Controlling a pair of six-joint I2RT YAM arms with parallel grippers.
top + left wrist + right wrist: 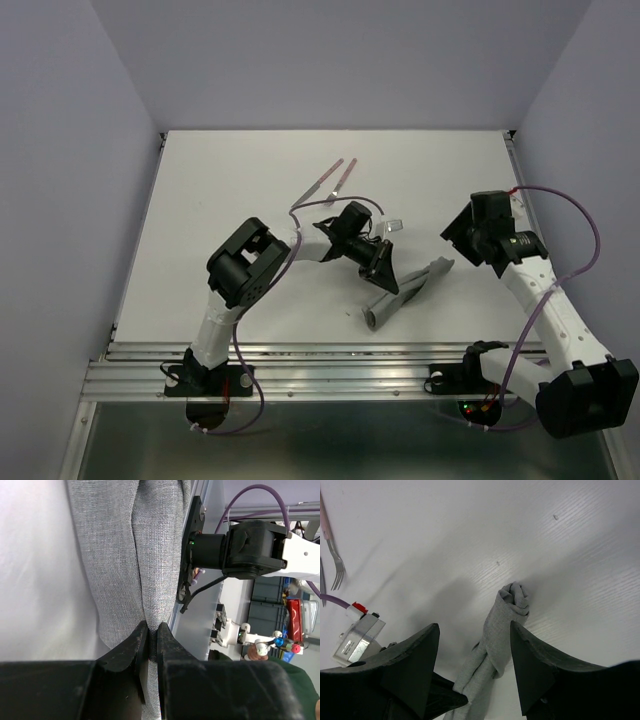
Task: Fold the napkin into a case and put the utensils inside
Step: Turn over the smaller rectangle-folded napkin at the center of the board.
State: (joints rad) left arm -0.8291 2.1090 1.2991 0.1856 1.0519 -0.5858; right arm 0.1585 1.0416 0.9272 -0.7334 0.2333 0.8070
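Utensils (335, 178) side by side toward the far middle of the white worktop (220, 190), well apart from the napkin (385, 308). In the right wrist view only the fork (335, 565) clear, the knife (321, 577) cut off by the frame edge. Next, left gripper (152, 630), fingers (132, 647) pinching a fold of the napkin; tips visible at the napkin from above. Napkin bunched into a twisted grey rope across the near middle of the worktop, pinched near its middle by the left fingers. Right gripper (474, 630) above the rope's far end, fingers (415, 665) spread wide, holding nothing.
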